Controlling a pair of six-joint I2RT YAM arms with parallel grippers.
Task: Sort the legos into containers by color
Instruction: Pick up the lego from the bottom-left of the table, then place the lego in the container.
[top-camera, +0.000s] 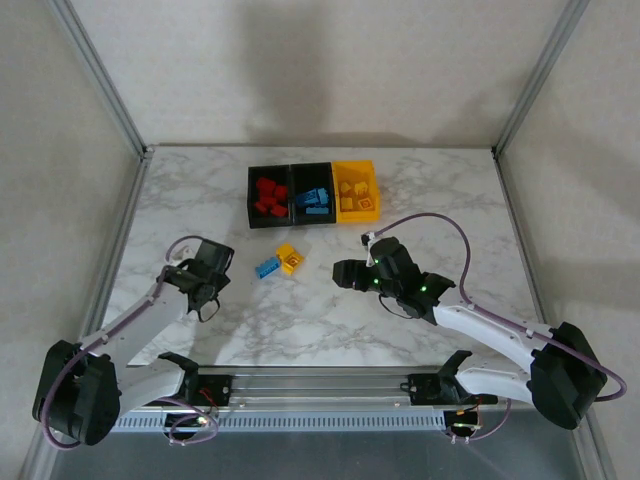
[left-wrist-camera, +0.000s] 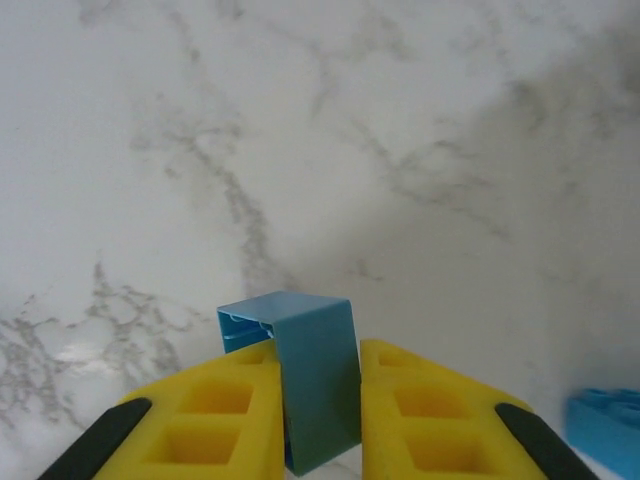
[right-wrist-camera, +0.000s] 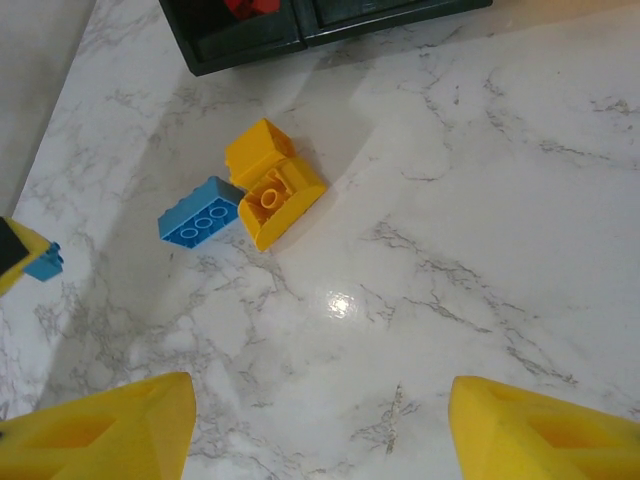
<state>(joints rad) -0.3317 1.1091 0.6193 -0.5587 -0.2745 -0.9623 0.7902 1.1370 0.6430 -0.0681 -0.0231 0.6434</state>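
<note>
Yellow fingers (left-wrist-camera: 225, 405) of the left pincer (left-wrist-camera: 320, 410) sit at the bottom of the left wrist view, clamped on 1 held blue brick (left-wrist-camera: 315, 375) that stands upright between them. The fingers hide its lower end, but it is held clear of the marble counter (left-wrist-camera: 300, 130). In the bottom right corner of that view, 1 loose blue brick (left-wrist-camera: 606, 425) is cut off by the frame edge, near the pincer but apart from it.

From above, the left pincer (top-camera: 205, 272) is at the left of the counter (top-camera: 450, 200); the brick in its grip is too small to make out there. The loose blue brick (top-camera: 267, 267) lies a little to its right, touching a yellow brick (top-camera: 291, 258). In the right wrist view the yellow brick (right-wrist-camera: 272, 185) could be 1 piece or 2 pressed together; I cannot tell which.

3 bins (top-camera: 290, 223), joined in a row, stand at the far middle of the counter: 2 black and 1 yellow-orange. The left black bin holds red bricks (top-camera: 268, 195), the middle one blue bricks (top-camera: 315, 198), and the yellow-orange one yellow bricks (top-camera: 358, 192). Each pile overlaps too much for an exact count.

The right pincer (top-camera: 345, 272) is right of the loose pair, near it but apart. Its fingers (right-wrist-camera: 100, 430) stand apart with only bare counter between them.
</note>
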